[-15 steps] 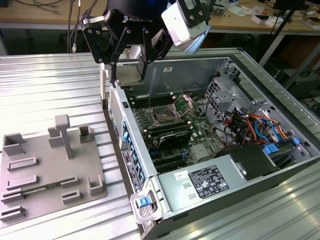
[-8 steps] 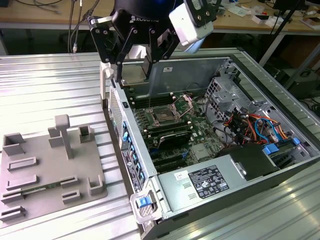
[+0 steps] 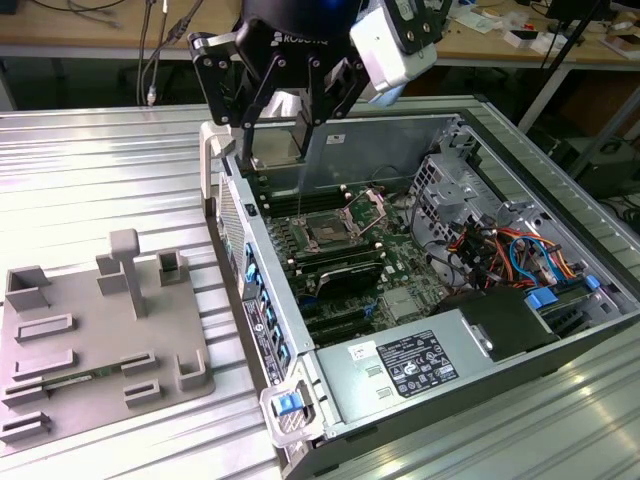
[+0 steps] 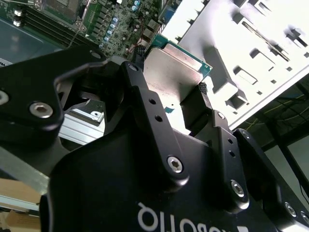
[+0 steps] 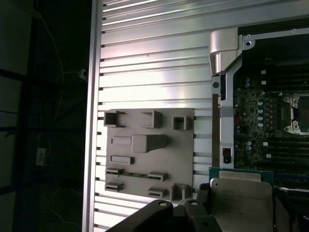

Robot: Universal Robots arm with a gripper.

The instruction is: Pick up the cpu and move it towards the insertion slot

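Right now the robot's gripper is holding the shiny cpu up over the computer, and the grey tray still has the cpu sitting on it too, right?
Not quite. The gripper does hold the cpu above the computer, but the tray has no cpu on it, as the first wrist view shows.

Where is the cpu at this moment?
The cpu is clamped between the fingers of the gripper, in the air; in the exterior view it hangs above the open computer case's far edge, behind the insertion slot.
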